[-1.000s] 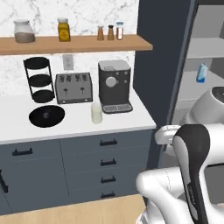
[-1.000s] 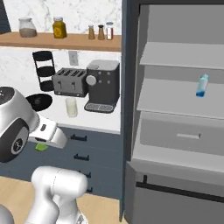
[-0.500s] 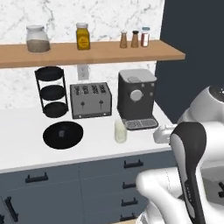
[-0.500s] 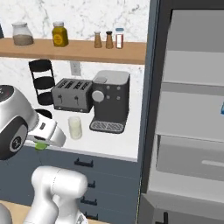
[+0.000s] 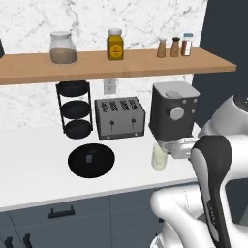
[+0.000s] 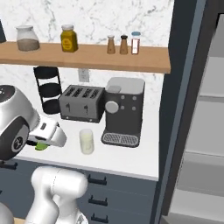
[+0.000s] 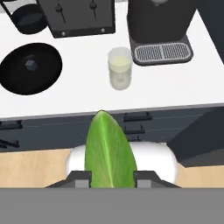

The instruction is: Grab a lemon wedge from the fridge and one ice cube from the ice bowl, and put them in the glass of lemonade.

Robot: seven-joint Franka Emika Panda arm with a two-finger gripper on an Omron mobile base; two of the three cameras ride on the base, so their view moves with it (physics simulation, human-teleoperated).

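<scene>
Pinching smooth green lemon wedge point(image 7: 109, 151), dark fingers point(image 7: 82, 178), clear cylindrical glass point(image 7: 119, 68)

Glossy white arm point(image 5: 193, 218) — rounded shells, dark joints.

In your hand view the green wedge point(image 7: 109, 153) runs off behind the bottom band, so you cannot see its lower end, and the claw point(image 7: 112, 178) fingertips cover its side edges. In your right base view only a sliver of that wedge point(image 6: 41, 146) peeks from under the arm. The fridge point(image 6: 199, 131) is cut off by the right edge there. The ice cube point(image 5: 90, 158) is small but visible in your hand view.
</scene>
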